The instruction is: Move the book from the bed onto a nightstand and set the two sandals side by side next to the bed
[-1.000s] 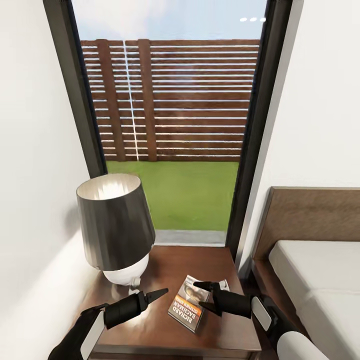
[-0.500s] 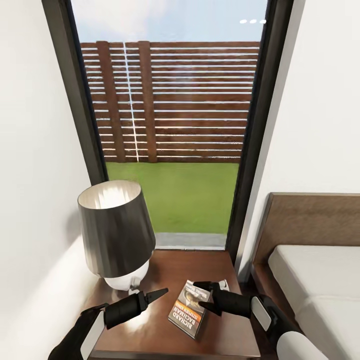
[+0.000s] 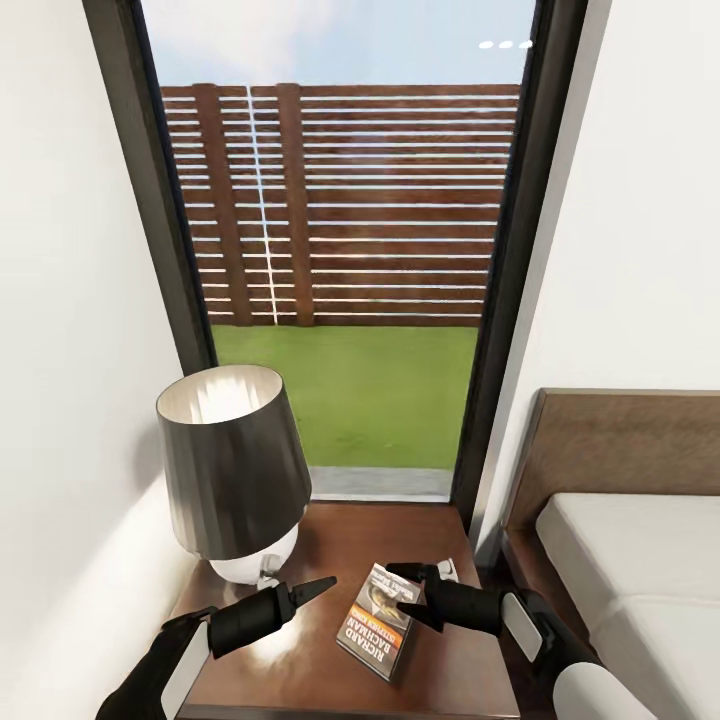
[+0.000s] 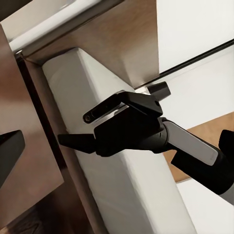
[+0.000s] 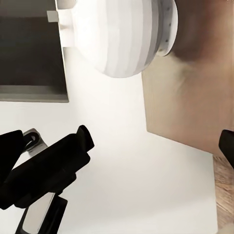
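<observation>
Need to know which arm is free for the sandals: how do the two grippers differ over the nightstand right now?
The right gripper has its black fingers spread open just above the small dark paperback book with an orange band, which lies flat on the glossy dark brown wooden nightstand. The left gripper has its fingers spread open too, off to the book's side near the grey-shaded lamp. Both hover low and hold nothing.

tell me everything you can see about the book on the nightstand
The book is a thin paperback with a dark cover, a picture in its upper part, white title lettering and an orange band. It lies flat, closed and face up on the glossy brown top of the nightstand, turned askew to the edges, right of the lamp. The open right gripper hovers over its far end; contact is unclear.
</observation>
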Tool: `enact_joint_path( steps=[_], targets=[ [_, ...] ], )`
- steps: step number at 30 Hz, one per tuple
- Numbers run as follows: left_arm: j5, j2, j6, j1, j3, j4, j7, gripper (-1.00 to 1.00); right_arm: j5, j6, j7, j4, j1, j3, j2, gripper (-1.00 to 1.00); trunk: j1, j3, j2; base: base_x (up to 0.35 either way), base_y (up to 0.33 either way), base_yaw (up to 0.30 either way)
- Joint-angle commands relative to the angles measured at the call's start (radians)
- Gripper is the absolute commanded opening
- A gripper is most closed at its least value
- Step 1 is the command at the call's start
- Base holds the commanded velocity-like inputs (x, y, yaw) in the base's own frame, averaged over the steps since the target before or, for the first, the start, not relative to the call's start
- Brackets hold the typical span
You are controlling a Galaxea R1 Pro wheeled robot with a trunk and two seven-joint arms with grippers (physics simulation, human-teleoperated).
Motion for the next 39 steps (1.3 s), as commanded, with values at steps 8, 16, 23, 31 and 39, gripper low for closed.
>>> enact_joint_path(
  steps=[8, 16, 23, 31, 39],
  targets=[
    [0.004, 0.0, 0.009, 0.0, 0.0, 0.0, -0.001, 1.0, 0.003, 0.004, 0.003, 0.001, -0.001, -0.003, 0.009, 1.0, -0.015, 0.012, 0.028, 0.0, 0.0, 0.0],
    [0.004, 0.0, 0.009, 0.0, 0.0, 0.0, -0.001, 1.0, 0.003, 0.003, 0.003, 0.003, -0.001, -0.002, 0.012, 1.0, -0.046, 0.037, 0.084, 0.0, 0.0, 0.0],
    [0.004, 0.0, 0.009, 0.0, 0.0, 0.0, -0.001, 1.0, 0.003, 0.002, 0.002, 0.002, -0.001, -0.002, 0.026, 1.0, -0.073, 0.059, 0.133, 0.0, 0.0, 0.0],
    [-0.041, 0.002, -0.061, 0.0, 0.001, -0.001, -0.002, 1.0, 0.007, -0.13, 0.003, -0.003, -0.001, -0.002, 0.027, 1.0, -0.104, 0.084, 0.189, 0.0, 0.0, 0.0],
    [-0.102, 0.005, -0.102, 0.0, 0.003, 0.0, -0.001, 1.0, 0.017, -0.319, 0.008, 0.003, -0.001, 0.002, 0.021, 1.0, -0.134, 0.109, 0.245, 0.0, 0.0, 0.0]
  ],
)
